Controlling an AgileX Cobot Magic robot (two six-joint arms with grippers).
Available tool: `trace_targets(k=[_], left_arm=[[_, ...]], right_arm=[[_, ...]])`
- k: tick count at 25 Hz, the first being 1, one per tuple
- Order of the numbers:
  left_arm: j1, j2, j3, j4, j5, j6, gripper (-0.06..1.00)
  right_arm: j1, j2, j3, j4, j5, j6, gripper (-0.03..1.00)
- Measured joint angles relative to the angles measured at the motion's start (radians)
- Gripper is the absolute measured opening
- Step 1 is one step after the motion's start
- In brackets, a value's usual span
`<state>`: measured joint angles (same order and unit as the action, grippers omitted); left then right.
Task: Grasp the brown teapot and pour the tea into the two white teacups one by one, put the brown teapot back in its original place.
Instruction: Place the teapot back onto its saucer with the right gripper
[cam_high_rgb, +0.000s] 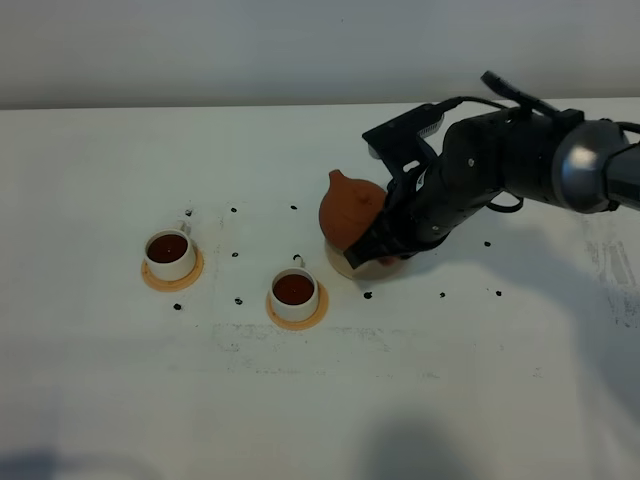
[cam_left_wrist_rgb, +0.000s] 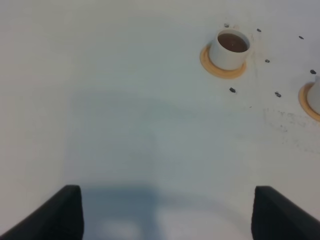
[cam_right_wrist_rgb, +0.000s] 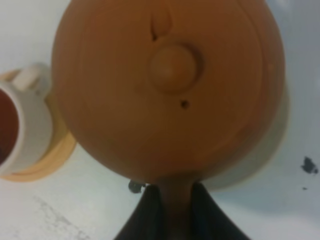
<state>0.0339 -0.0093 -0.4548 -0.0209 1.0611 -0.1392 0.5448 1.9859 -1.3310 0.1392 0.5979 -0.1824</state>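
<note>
1. One brown teapot (cam_high_rgb: 352, 211) is sitting tipped over the cream saucer (cam_high_rgb: 342, 262), a little past the two white teacups on the bench (cam_high_rgb: 320, 400). Its handle is pinched tight between the closed fingers of the right hand (cam_high_rgb: 372, 243).
2. Both cups are looking full of dark tea already: the far cup (cam_high_rgb: 169, 254) and the near cup (cam_high_rgb: 295, 294), each on an orange coaster (cam_high_rgb: 150, 279). So I am guessing the pouring is finished and the pot is going home.
3. To do this well, the pot should be turned flat first, then brought down slowly onto the middle of the saucer.
4. The fingers should be letting go only when the pot is resting steady.
5. The near cup is close by, so the arm should be moving away gently.
6. The left hand (cam_left_wrist_rgb: 165, 210) is waiting open over bare bench, holding nothing.
</note>
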Motion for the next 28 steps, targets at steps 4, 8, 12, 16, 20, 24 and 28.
trace_targets(k=[4, 8, 12, 16, 20, 24, 28], left_arm=[[0.0, 0.0, 0.0, 0.0, 0.0, 0.0, 0.68], [0.0, 0.0, 0.0, 0.0, 0.0, 0.0, 0.68], [0.0, 0.0, 0.0, 0.0, 0.0, 0.0, 0.68], [0.0, 0.0, 0.0, 0.0, 0.0, 0.0, 0.68], [0.0, 0.0, 0.0, 0.0, 0.0, 0.0, 0.68], [0.0, 0.0, 0.0, 0.0, 0.0, 0.0, 0.68], [0.0, 0.0, 0.0, 0.0, 0.0, 0.0, 0.68]], right_arm=[[0.0, 0.029, 0.0, -0.002, -0.005, 0.002, 0.1], [-0.009, 0.035, 0.0, -0.003, -0.009, 0.014, 0.1], [-0.02, 0.049, 0.0, -0.01, -0.012, 0.021, 0.1], [-0.02, 0.05, 0.0, -0.011, -0.005, 0.021, 0.1], [-0.02, 0.051, 0.0, -0.014, -0.003, 0.022, 0.1], [-0.02, 0.051, 0.0, -0.026, 0.006, 0.02, 0.1], [-0.02, 0.051, 0.0, -0.04, 0.014, 0.018, 0.13]])
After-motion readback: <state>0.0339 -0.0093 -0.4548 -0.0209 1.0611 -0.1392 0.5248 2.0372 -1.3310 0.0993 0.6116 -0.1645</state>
